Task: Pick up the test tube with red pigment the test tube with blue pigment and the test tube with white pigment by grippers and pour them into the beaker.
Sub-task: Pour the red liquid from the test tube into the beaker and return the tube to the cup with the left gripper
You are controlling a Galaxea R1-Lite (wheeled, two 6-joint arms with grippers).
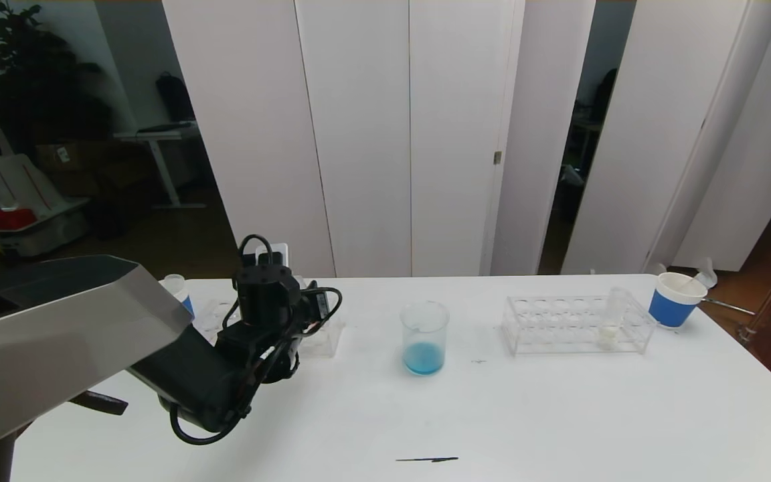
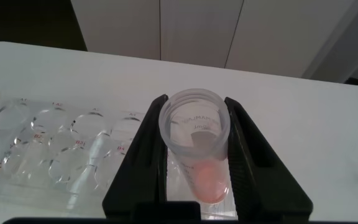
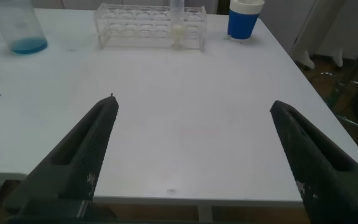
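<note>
Left gripper [image 2: 194, 162] clamped on red tube [image 2: 196, 146] above rack [image 2: 48, 146]; lift straight, probably clear, then swing toward beaker [image 1: 424, 337] at 3 o'clock; right gripper [image 3: 194, 158] wide open, empty.

A: What is the left gripper [image 2: 194, 162] doing?

B: Its two black fingers [image 2: 140, 165] press against either side of a clear test tube [image 2: 194, 143], seen from above through its open mouth. There is a pinkish-red blob at the tube's bottom.

A: And beside it?

B: A clear rack [image 2: 48, 149] with rows of round wells lies on the white counter [image 2: 278, 112], just beside the gripper. A small slip of blue shows at the picture's edge by the rack; I cannot tell what it is.
</note>
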